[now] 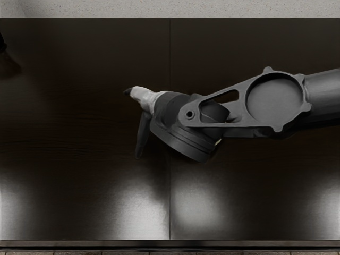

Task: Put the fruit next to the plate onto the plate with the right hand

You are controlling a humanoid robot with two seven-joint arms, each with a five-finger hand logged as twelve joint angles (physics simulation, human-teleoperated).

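- A pale, tapering piece point(142, 96) with a dark tip sits a little left of the frame's centre; it sticks out of the right hand point(162, 109) toward the upper left; it is part of the hand itself; the plate cannot be made out in this view.
- One slim dark finger point(142, 133) points straight down from the hand's left side, apart from the pale piece; the other fingers are hidden behind the wrist, so I cannot tell whether the hand grips anything.
- The wrist point(186, 133) is a thick dark ringed cuff at the centre of the frame, tilted down to the left; it covers most of the palm.
- The right arm point(319, 95) comes in from the right edge at mid height; a flat bracket point(228, 103) with a narrow slot and a small round hole joins it to the wrist; a broad grey disc point(275, 98) with small lugs on its rim sits in the bracket's wide end.
- The table point(79, 159) is dark and fills almost the whole frame; a thin seam point(170, 202) runs straight down its middle; soft bright patches lie along its lower part.
- A pale wall strip point(170, 8) crosses the top edge; a small dark shape point(2, 45) shows at the upper left edge, too little of it to name.
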